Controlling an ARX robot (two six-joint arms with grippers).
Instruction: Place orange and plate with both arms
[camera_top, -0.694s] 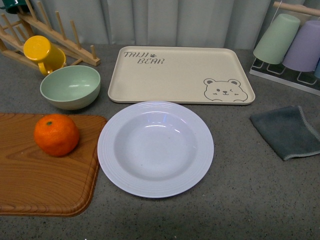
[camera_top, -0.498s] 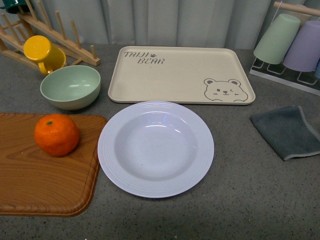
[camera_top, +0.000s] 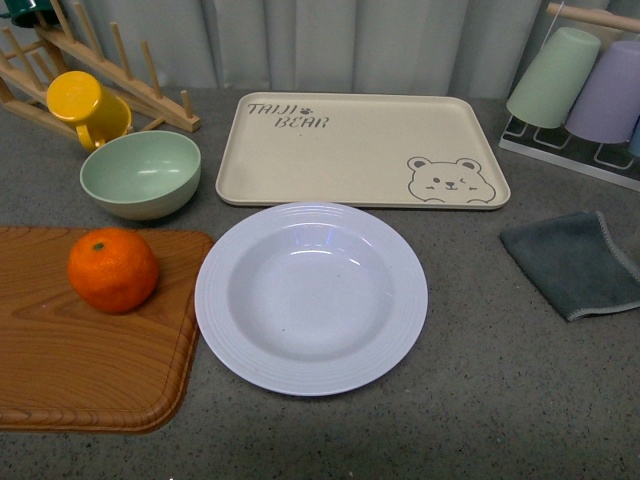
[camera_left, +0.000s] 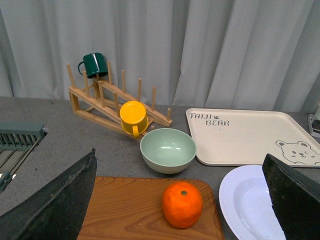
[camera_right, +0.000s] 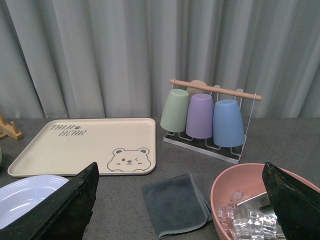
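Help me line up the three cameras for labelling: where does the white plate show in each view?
Front view: the plate lies mid-picture, between the wooden board and the grey cloth.
Left wrist view: the plate is partly seen, beside the orange.
Right wrist view: only a slice of the plate shows.
Shared landmark: the bear tray, just behind the plate in all three.

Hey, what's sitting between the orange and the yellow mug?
The pale green bowl, seen in the front view: it stands between the orange on the wooden board and the yellow mug.
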